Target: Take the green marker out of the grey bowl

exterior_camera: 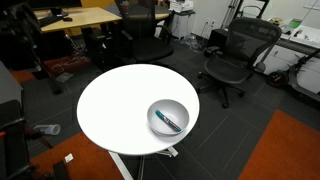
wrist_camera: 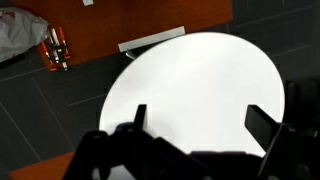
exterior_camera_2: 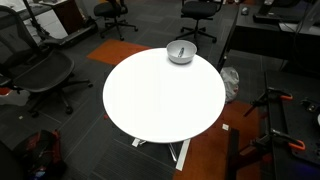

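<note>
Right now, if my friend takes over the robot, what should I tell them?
Gripper: open, fingers spread wide, holding nothing, above the round white table.
The thin teal-green marker lies inside the round silver-grey bowl, which sits near the table's edge.
Done: nothing yet; the marker is untouched.
Left: reach the bowl, which the wrist view does not show, grip the marker, lift it out.
</note>
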